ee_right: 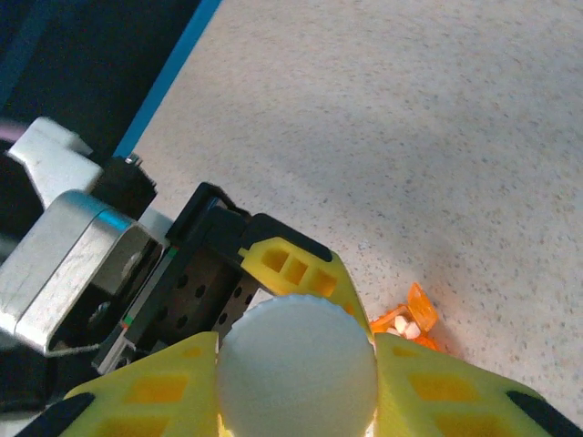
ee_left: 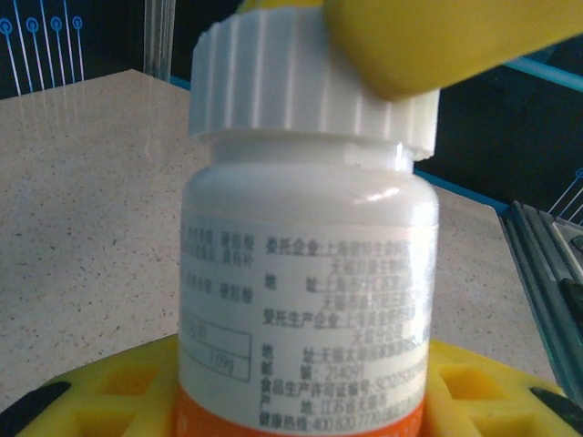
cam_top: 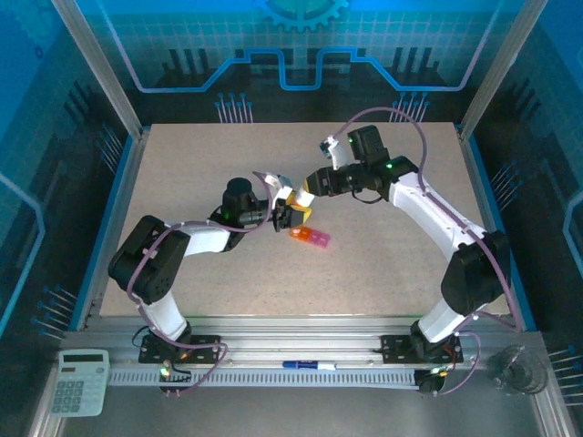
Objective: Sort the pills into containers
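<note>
A small white bottle [ee_left: 305,273] with a printed label stands upright between the yellow fingers of my left gripper [ee_left: 305,401], which is shut on its body. Its ribbed white cap [ee_right: 298,364] sits on top, with my right gripper [ee_right: 298,387] shut on it from both sides. In the top view the two grippers meet over mid-table, left gripper [cam_top: 290,215] below right gripper [cam_top: 306,189]. The containers [cam_top: 310,237], an orange and pink strip, lie on the table just beneath them. The orange compartment [ee_right: 414,314] has its lid up, and a few white pills [ee_right: 407,326] show inside.
The speckled beige table [cam_top: 383,264] is ringed by a blue edge and metal frame posts. A calculator [cam_top: 78,381] and a pen [cam_top: 308,366] lie on the near rail outside the work surface, and a clear glass object [cam_top: 519,371] stands at the near right.
</note>
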Controlling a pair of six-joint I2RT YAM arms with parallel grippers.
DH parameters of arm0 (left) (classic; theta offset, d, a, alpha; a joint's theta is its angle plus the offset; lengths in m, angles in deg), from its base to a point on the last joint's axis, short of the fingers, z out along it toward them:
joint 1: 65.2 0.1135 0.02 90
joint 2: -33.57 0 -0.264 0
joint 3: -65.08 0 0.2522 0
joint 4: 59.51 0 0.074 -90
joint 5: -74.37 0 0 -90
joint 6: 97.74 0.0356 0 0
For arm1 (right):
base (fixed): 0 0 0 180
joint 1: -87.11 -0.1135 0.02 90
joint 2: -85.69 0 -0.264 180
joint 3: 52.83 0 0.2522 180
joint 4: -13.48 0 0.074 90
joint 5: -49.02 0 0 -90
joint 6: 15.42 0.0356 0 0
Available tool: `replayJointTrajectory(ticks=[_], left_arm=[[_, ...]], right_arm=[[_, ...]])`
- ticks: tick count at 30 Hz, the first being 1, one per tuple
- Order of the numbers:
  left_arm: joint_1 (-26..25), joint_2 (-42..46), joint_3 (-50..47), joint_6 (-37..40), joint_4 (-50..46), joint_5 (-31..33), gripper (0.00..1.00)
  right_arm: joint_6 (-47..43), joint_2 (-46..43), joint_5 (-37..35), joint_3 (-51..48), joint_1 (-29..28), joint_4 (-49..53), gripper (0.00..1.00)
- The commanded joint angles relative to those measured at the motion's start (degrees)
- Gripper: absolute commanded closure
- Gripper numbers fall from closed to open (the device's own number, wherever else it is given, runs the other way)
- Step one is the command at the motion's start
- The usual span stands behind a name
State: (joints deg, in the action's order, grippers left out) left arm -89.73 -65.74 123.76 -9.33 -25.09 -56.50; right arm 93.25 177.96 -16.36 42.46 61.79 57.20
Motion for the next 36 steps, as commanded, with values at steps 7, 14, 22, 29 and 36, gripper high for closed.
replayJointTrajectory(ticks=[7,14,22,29,36], left_arm=[[-0.25,1.13,1.88,0.44,4.8,-1.47,1.0],[-0.24,1.07,1.88,0.53,4.64,-1.38,1.0],[-0.2,1.22,1.76,0.53,4.68,-1.59,1.0],[-0.25,1.32,1.77,0.62,4.64,-1.76,1.0],[-0.21,1.66,1.89,0.88,4.18,-1.85,1.0]], right_arm=[[19.55,-2.24,-18.92,-5.3,-7.36,-2.08,0.59],[17.75,-1.77,-16.06,-2.32,-5.62,-0.79,0.51],[9.03,-8.9,-7.32,-3.56,-2.08,-4.4,0.24],[-5.08,-10.27,1.43,-4.19,2.37,-5.35,0.2],[-13.48,-2.99,11.38,2.28,6.01,0.9,0.2]])
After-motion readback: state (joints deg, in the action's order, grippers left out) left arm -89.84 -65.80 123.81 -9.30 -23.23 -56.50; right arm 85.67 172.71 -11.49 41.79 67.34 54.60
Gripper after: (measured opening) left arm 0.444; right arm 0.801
